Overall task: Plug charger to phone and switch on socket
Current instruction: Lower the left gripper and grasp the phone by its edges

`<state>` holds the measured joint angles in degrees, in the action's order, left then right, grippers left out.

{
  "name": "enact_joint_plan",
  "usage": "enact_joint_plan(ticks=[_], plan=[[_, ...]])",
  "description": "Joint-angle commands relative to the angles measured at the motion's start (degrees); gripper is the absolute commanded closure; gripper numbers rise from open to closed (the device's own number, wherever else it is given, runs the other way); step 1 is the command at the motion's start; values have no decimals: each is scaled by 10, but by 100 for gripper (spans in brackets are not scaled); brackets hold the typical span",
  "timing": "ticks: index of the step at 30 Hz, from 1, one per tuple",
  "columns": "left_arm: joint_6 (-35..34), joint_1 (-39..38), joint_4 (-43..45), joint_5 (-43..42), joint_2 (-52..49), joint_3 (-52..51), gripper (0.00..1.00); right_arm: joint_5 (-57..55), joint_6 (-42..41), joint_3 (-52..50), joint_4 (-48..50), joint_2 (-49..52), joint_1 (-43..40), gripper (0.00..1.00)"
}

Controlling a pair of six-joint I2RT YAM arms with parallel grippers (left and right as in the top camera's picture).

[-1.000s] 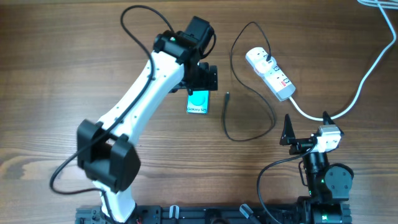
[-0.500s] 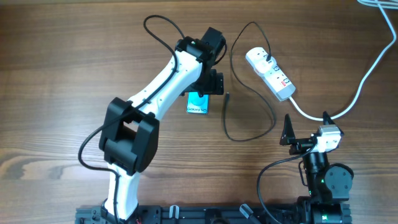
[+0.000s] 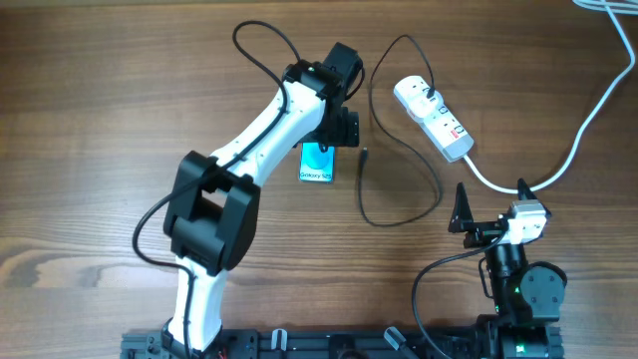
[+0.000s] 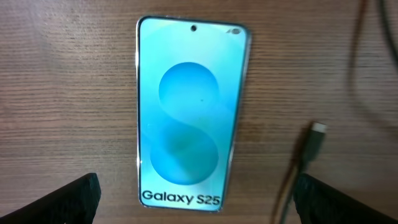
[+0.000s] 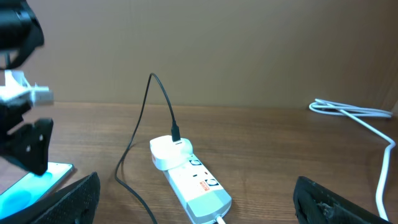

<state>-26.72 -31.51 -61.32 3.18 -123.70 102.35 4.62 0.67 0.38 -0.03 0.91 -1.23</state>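
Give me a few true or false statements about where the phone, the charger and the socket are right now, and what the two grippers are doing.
1. The charger is plugged into the phone. False: its plug lies on the table beside the phone, apart from it.
2. The phone lies screen up. True.
3. The left gripper is open above the phone, holding nothing. True.
4. The right gripper grips the socket. False: it is open, empty and apart from the socket.
5. A white adapter sits at one end of the socket. True.
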Motion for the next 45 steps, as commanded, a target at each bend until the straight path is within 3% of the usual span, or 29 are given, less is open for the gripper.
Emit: enact_joint_plan(ticks=[1, 45], plan=[[7, 14, -5, -22, -32, 7, 0, -8, -8, -1, 1, -3, -2, 0], [70, 16, 33, -33, -106, 7, 0, -8, -8, -1, 1, -3, -2, 0]])
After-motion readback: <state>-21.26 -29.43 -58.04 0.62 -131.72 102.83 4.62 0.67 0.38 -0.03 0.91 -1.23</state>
